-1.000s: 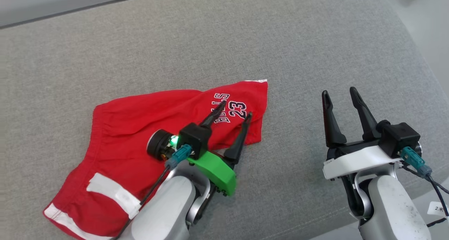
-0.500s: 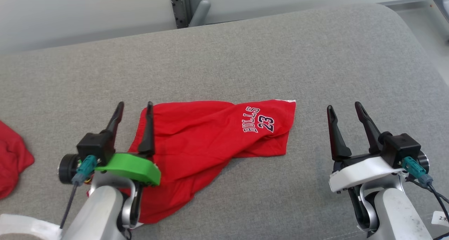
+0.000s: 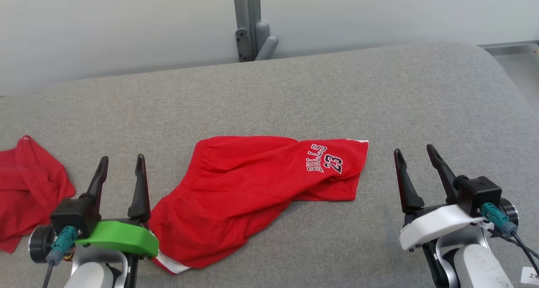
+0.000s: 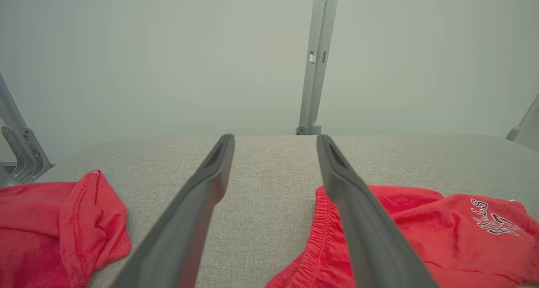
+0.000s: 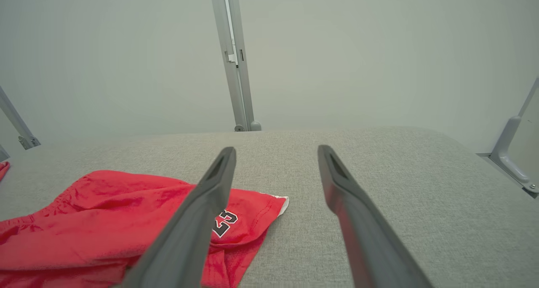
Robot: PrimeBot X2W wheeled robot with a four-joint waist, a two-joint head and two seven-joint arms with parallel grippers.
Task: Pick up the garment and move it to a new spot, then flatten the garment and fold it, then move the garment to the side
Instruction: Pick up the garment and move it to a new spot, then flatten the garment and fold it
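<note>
At the middle of the grey cloth-covered desk (image 3: pixel 379 90) lie the red basketball shorts (image 3: pixel 261 182), rumpled and half twisted. The gathered waistband is toward the robot's left, and a white-trimmed leg hem with "BULLS 23" beside it is toward the right. They look light, limp and probably a little slick, so they should sag and slide rather than keep any shape. The thicker elastic waistband, or a hem corner, seems the surest place to pinch. A single layer elsewhere would likely slip or drag a fold along.

The left fingers (image 3: pixel 139 187) are spread wide and empty, just beside the shorts' near left edge. The right fingers (image 3: pixel 403 178) are equally spread and empty, near the right hem but apart from it. Both sets point away from the robot, low and nearly level over the desk. Another red garment (image 3: pixel 29 187) lies bunched at the far left.
</note>
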